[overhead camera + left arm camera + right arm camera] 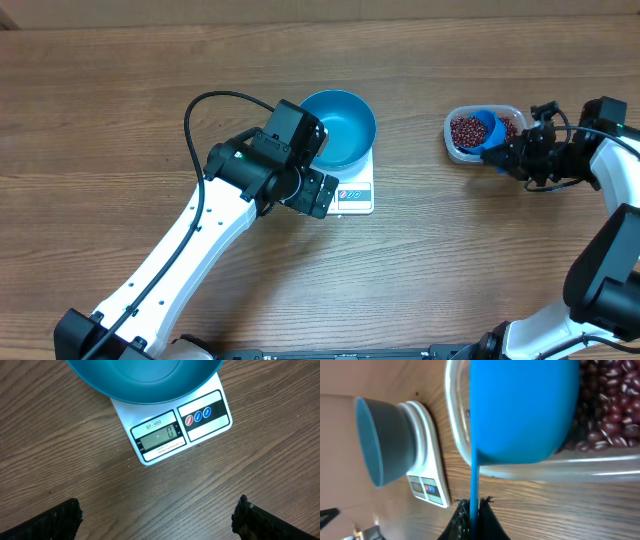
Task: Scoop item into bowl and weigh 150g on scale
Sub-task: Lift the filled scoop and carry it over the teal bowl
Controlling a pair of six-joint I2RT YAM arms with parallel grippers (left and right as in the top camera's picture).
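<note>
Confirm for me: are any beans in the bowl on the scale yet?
No, the overhead view shows the bowl with a bare blue interior on the scale.

Left gripper (pixel 318 162) spread wide; right gripper (pixel 507 156) clamped on a handle.

The left arm (pixel 190 240) is stretched diagonally from the near left edge toward the middle of the table, its white link ending in a black wrist that is bent downward. In the left wrist view, its two dark fingers (pixel 55 522) are seen only as tips at the lower corners, set far apart with nothing between them. The right arm (pixel 612 165) is brought in from the right edge and folded back on itself, its wrist turned toward the left. Its jaws are closed tight on the thin handle of a blue scoop (pixel 520 410), which is gripped edge-on.
</note>
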